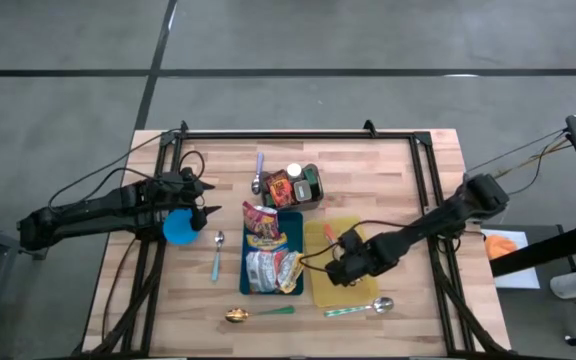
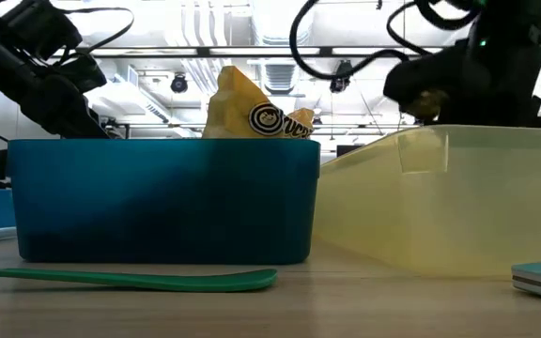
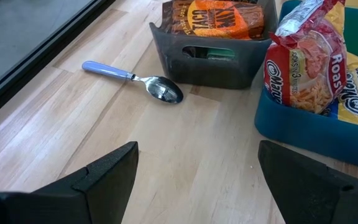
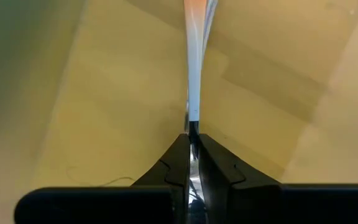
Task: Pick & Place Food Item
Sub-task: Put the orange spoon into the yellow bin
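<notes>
My right gripper (image 1: 338, 250) points steeply down over the yellow tray (image 1: 318, 285) and is shut on a spoon with a white-and-orange handle, seen edge-on in the right wrist view; its orange end (image 1: 329, 237) shows in the high view. A blue bin (image 1: 290, 232) holds ramen packets (image 3: 303, 68). A dark grey bin (image 3: 216, 62) behind it holds a taco mix packet and jars. My left gripper (image 3: 197, 168) waits open at the table's left, above a blue cup (image 1: 179, 228), with nothing between its fingers. My right gripper pinches the neck of the spoon between its two fingertips, coming from above and slanting down. The spoon's handle runs straight on from the fingers toward the tray's floor. Whether its far end touches the tray cannot be told.
Spoons lie about: a blue-handled one (image 3: 135, 81) by the grey bin, a light blue one (image 1: 217, 252) left of the blue bin, a gold one with a green handle (image 1: 258, 313) and a silver one (image 1: 360, 308) near the front edge. A black frame (image 1: 298, 133) borders the table.
</notes>
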